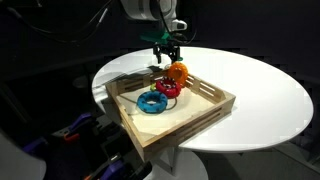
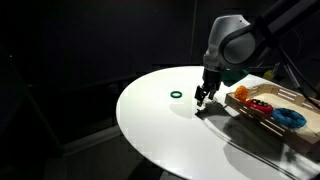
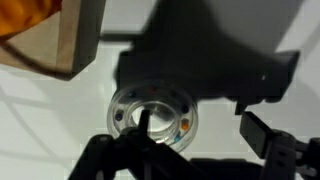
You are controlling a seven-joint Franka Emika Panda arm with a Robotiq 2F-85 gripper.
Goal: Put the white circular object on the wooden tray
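The white circular object (image 3: 153,118), a pale see-through ring with small coloured dots, lies flat on the white table just outside a corner of the wooden tray (image 3: 75,40). My gripper (image 3: 200,122) is open and low over it. One finger points into the ring's hole and the other stands apart to the right, over bare table. In both exterior views the gripper (image 1: 165,52) (image 2: 203,96) hangs just beyond the tray (image 1: 195,118) (image 2: 255,112), and the ring is hidden beneath it.
A blue ring (image 1: 152,102) (image 2: 290,118), a red ring (image 1: 167,88) and an orange ring (image 1: 177,72) (image 2: 245,93) lie in the tray. A small dark green ring (image 2: 177,95) lies on the round white table (image 1: 255,95) (image 2: 165,130) near the gripper.
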